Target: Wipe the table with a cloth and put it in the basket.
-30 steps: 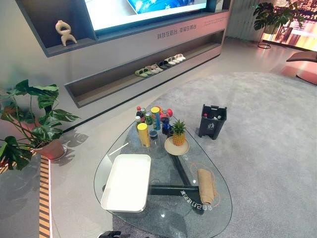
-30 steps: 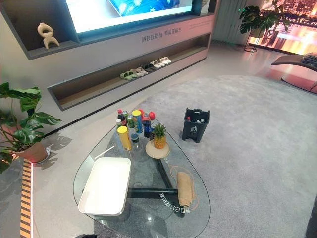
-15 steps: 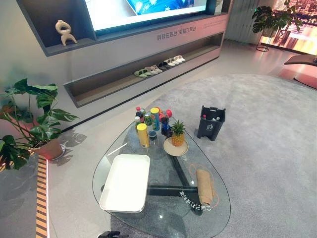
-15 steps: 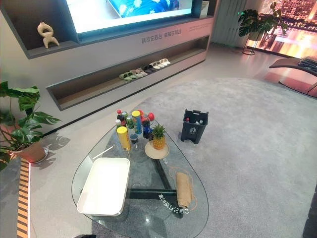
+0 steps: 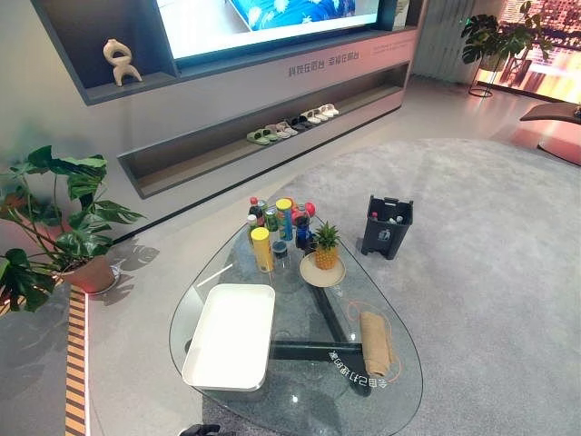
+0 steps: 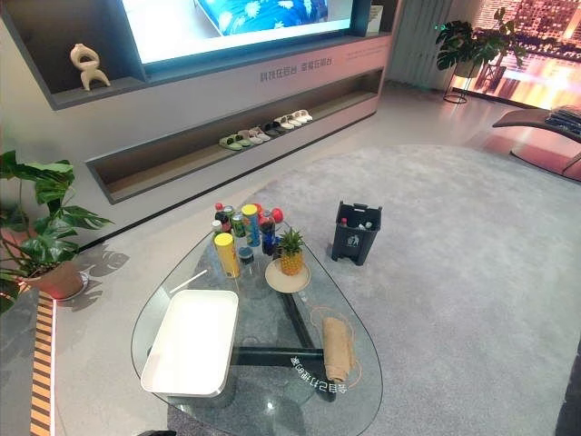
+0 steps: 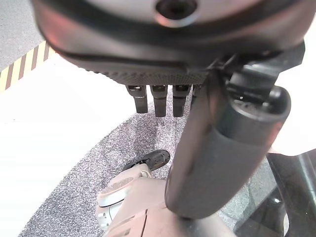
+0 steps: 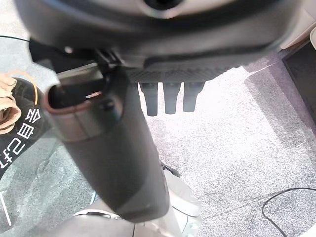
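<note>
Living-room set: grey carpet [image 5: 490, 272], wall shelf with shoes [image 5: 290, 127] in the upper middle, potted plant [image 5: 54, 227] at left. Glass counter [image 5: 399, 400] sits bottom centre of the head views.

On the counter: white tray [image 5: 230, 334] at lower left, cluster of bottles and cans [image 5: 277, 227] at the far end, pineapple on a plate [image 5: 325, 247] just right of them. Dark bin [image 5: 387, 226] on the carpet beyond the counter's right edge — likely the basket, can't confirm.

Task's thing: tan cloth [image 5: 374, 342], rolled or folded into a strip, on the right side of the counter near the front edge, just above the printed lettering. Long axis runs roughly near-to-far, slightly tilted. A thin cord loops around it. Nothing touching it.

Hands: left hand [image 7: 158, 98] and right hand [image 8: 168, 101] both hang over carpet, fingers straight and apart from the thumb, holding nothing. Right wrist view catches the cloth [image 8: 7, 106] at its left edge through the glass counter rim, so the right hand is the nearer one; the cloth lies ahead of it and toward the robot's middle.

Judgement: task not started, approach stage. Cloth on the right side → right hand reaches forward and inward, fingers crossing the strip's short width. Risk: cord snagging, cloth sliding on glass.
</note>
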Tool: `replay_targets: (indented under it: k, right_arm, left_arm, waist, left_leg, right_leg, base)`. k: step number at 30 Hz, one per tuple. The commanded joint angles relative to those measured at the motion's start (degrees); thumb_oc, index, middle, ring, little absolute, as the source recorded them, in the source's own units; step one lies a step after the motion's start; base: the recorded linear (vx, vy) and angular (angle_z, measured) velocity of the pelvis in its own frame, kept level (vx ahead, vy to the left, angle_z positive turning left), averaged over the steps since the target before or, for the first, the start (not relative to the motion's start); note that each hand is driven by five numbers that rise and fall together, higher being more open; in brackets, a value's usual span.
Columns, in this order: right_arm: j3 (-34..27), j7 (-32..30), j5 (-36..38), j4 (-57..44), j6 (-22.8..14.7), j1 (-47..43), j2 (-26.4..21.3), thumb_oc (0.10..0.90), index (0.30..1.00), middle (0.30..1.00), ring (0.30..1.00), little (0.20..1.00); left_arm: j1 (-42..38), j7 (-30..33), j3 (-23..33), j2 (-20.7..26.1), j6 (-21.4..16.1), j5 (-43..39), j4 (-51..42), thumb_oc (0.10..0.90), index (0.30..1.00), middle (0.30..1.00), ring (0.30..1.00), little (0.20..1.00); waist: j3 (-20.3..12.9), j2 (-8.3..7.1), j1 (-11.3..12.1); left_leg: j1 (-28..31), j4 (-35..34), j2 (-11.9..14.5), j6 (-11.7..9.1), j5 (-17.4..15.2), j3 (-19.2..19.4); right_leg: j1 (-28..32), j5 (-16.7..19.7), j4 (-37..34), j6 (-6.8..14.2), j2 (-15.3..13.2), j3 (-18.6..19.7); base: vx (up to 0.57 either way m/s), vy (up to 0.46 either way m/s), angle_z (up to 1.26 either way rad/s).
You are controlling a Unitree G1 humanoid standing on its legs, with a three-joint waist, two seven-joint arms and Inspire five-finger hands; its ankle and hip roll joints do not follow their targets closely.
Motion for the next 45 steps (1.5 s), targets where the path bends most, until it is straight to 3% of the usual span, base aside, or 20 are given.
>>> replay_targets:
  k: [1,15,25,32,37,45]
  right_arm:
    - [0.21,-0.53,-0.62,3.67,0.33,-4.82,-0.12,0.8,0.9,0.9,0.9,0.9]
    - [-2.78,-1.41,2.22,4.25,1.19,-4.87,-2.92,0.8,0.9,0.9,0.9,0.9]
    - [-7.13,-4.14,4.06,5.85,-0.23,-4.81,-6.35,0.8,0.9,0.9,0.9,0.9]
    - [-7.49,-5.35,5.4,5.01,-0.23,-6.83,-7.74,0.8,0.9,0.9,0.9,0.9]
    - [-5.82,-5.08,7.87,3.95,-0.16,-12.14,-9.94,0.8,0.9,0.9,0.9,0.9]
    - [-4.78,-5.65,10.26,3.43,-1.77,-14.69,-11.36,0.8,0.9,0.9,0.9,0.9]
  left_arm:
    - [-4.94,0.31,-0.72,-0.39,-0.14,0.52,3.06,0.8,0.9,0.9,0.9,0.9]
    - [-4.83,2.4,1.24,1.62,-0.13,-1.34,2.69,0.8,0.9,0.9,0.9,0.9]
    - [-5.46,3.5,3.11,4.55,-0.38,-2.95,2.25,0.8,0.9,0.9,0.9,0.9]
    - [-7.42,3.5,2.4,4.55,-1.32,-4.64,1.24,0.8,0.9,0.9,0.9,0.9]
    - [-13.89,4.32,0.57,5.23,-0.35,-8.69,0.4,0.8,0.9,0.9,0.9,0.9]
    - [-17.89,3.92,2.35,7.67,-0.95,-14.73,0.66,0.8,0.9,0.9,0.9,0.9]
  waist:
    - [2.93,-0.65,0.94]
    - [3.9,-0.18,0.58]
    - [5.84,0.32,0.52]
    - [9.03,0.86,0.54]
    - [15.64,1.81,0.48]
    - [20.94,1.56,0.06]
  left_leg:
    - [2.22,0.35,-0.23,-0.66,-5.48,0.2]
    - [1.56,0.35,-0.07,-0.82,-4.92,0.43]
    - [-1.03,0.35,-0.11,-0.74,-4.02,0.23]
    - [-3.45,0.35,-0.51,-0.48,-3.19,-0.95]
    - [-9.84,3.29,-0.62,-0.27,-1.46,-2.29]
    - [-19.16,11.11,-2.22,0.28,-2.16,-2.89]
  right_leg:
    - [-1.18,0.75,0.6,2.55,-2.62,-0.64]
    - [-1.93,1.14,0.55,2.7,-2.67,-0.41]
    - [-4.65,1.96,0.41,2.78,-2.65,-0.11]
    - [-7.77,1.84,1.88,2.23,-2.36,0.16]
    - [-14.87,0.59,7.97,0.64,-1.81,0.89]
    - [-23.69,-0.38,14.8,-0.52,-1.84,1.0]
  base:
    - [0.0,0.0,0.0]
    - [0.01,0.001,0.0]
    - [0.0,-0.006,0.0]
    - [-0.07,0.005,0.01]
    - [-0.23,0.014,0.04]
    - [-0.1,-0.013,0.1]
